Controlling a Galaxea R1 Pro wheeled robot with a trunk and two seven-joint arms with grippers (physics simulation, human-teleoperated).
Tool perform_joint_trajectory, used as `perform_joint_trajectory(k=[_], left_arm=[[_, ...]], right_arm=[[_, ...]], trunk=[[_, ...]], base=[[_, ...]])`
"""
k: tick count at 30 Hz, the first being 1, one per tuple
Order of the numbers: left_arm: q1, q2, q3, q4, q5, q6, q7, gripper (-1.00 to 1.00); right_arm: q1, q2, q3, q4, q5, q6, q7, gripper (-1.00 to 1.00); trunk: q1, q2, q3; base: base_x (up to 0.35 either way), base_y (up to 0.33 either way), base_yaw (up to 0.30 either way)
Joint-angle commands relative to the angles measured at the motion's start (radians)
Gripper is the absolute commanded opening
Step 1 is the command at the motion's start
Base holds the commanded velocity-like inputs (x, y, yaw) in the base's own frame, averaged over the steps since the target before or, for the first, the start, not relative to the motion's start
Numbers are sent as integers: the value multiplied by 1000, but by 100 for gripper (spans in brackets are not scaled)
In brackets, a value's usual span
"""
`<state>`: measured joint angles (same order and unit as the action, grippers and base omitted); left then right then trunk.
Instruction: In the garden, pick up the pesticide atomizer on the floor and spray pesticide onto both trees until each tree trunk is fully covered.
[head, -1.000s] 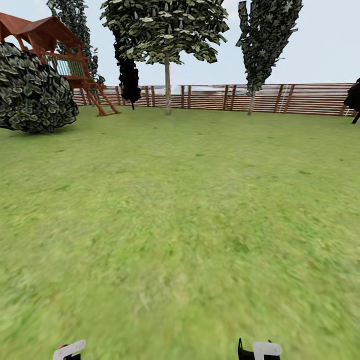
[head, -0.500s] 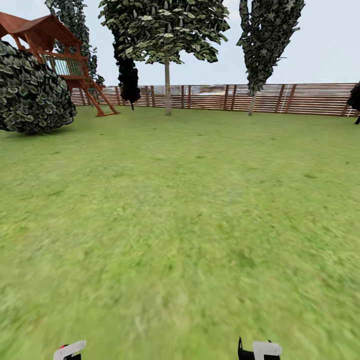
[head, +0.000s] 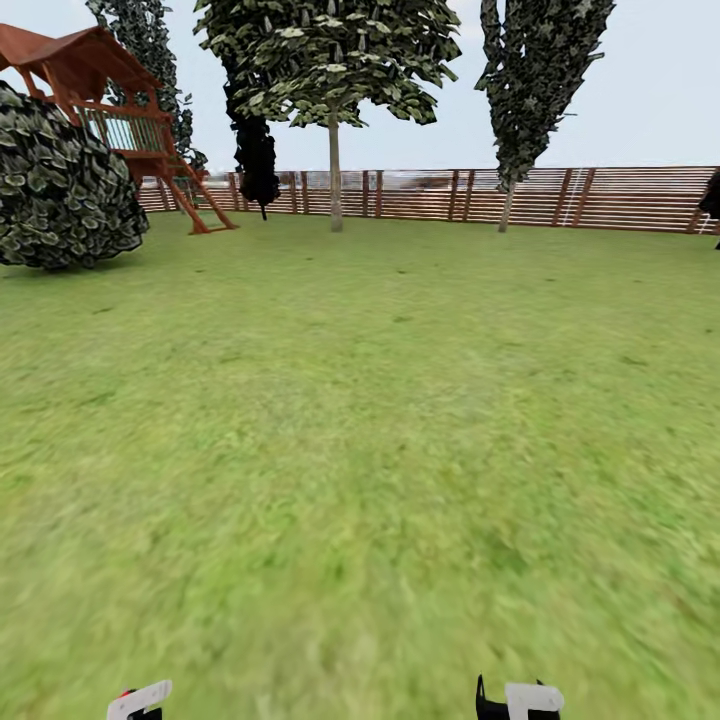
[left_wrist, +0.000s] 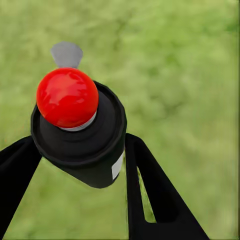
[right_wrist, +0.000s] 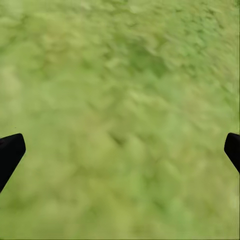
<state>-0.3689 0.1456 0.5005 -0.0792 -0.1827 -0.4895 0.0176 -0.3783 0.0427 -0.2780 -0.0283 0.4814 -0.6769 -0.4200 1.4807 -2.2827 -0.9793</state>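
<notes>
Across the wide lawn (head: 380, 420), well ahead against the slatted fence (head: 600, 198), a pale-trunked tree (head: 335, 170) is seen standing upright, slightly left of centre; it is judged the spray target, and much ground remains to be crossed. Both arms are held low and close to the body. The pesticide atomizer (left_wrist: 80, 132) is pinched upright, red top uppermost, in the left gripper (left_wrist: 82, 160). The right gripper (right_wrist: 120, 150) is spread wide over grass, holding nothing.
</notes>
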Motion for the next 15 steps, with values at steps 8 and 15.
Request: perform_joint_trajectory(k=[8, 15], left_arm=[[-1, 0, 7, 1, -11, -4, 2, -100], [-1, 0, 7, 2, -11, -4, 2, -100]], right_arm=[[-1, 0, -6, 1, 10, -1, -6, 100], [-1, 0, -6, 1, 10, -1, -6, 100]], trunk=[[0, 0, -1], [0, 0, -1]], base=[[338, 0, 0], [338, 0, 0]])
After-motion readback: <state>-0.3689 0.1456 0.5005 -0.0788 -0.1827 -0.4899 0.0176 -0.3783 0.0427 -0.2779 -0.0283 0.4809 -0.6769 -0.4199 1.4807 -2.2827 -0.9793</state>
